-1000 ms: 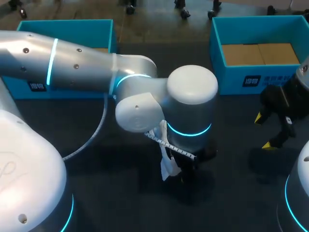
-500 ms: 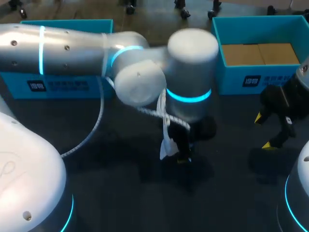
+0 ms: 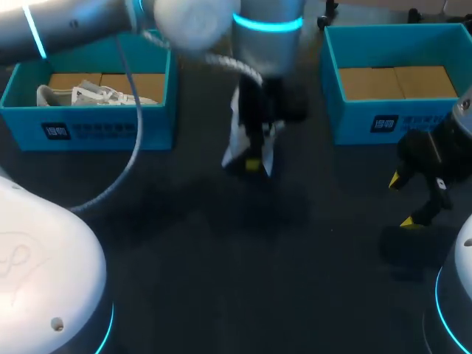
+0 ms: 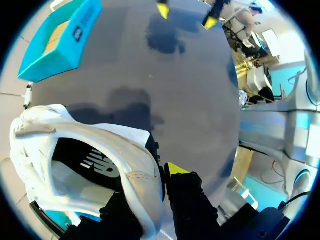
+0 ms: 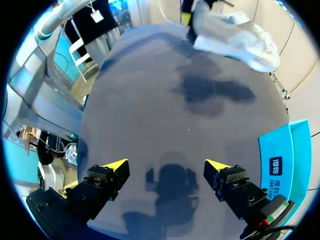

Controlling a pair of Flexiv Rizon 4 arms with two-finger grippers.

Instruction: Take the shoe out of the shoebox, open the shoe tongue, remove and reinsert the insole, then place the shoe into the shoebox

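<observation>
A dark label (image 3: pixel 57 131) with white marks stands on the front wall of the left blue box (image 3: pixel 110 133), and a second label (image 3: pixel 383 124) on the right blue box (image 3: pixel 354 129). Both are too small to read. The black insole (image 4: pixel 75 152) inside the white shoe (image 4: pixel 135 170) bears a white striped logo (image 4: pixel 100 164).

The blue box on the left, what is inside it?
A white shoe lies inside the blue box on its brown floor. The near wall hides the shoe's lower side, and my left arm covers part of the back rim. A second shoe hangs outside, in the left claw.
</observation>
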